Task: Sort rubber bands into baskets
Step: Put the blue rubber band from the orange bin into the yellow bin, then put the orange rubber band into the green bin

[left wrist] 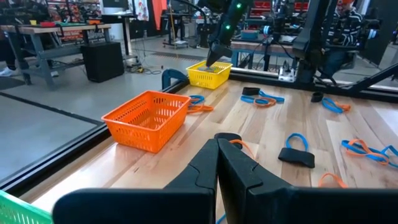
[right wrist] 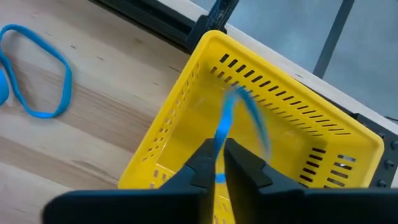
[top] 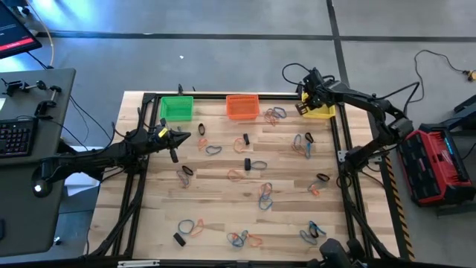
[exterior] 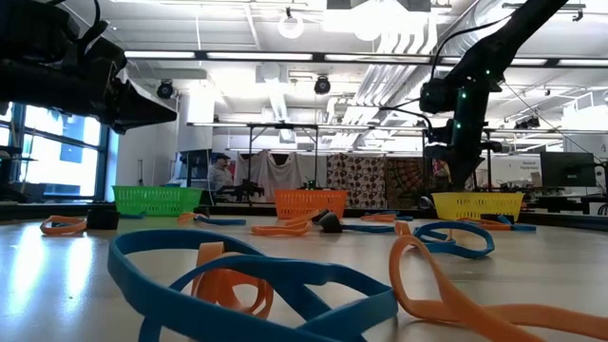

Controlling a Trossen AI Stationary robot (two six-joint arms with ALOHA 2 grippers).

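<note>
Your right gripper (right wrist: 219, 163) hangs over the yellow basket (top: 321, 112) at the far right corner of the table (top: 223, 201), hard against the black frame rail (top: 338, 141) that borders the board; the fingers are nearly together with a narrow slit between them, and a blue rubber band (right wrist: 239, 115) hangs in that slit, blurred above the basket floor, so I can't tell whether it is pinched or slipping free. The yellow basket floor looks bare otherwise. Your left gripper (top: 181, 139) sits near the left side of the table, just in front of the green basket (top: 177, 108), fingers pressed fully together and nothing between them. The red-orange basket (top: 242, 106) stands between green and yellow along the far edge; from the left wrist view it looks bare inside, green can't be judged. All three baskets hug the far rail, with gaps between them. Loose rubber bands (top: 260, 195) in orange, blue and black scatter across the middle and near part of the table, a cluster (top: 276, 114) just beside the red-orange basket, another (top: 303, 143) near the right rail. The left strip of the board near the rail is mostly open wood, so there is room there.
</note>
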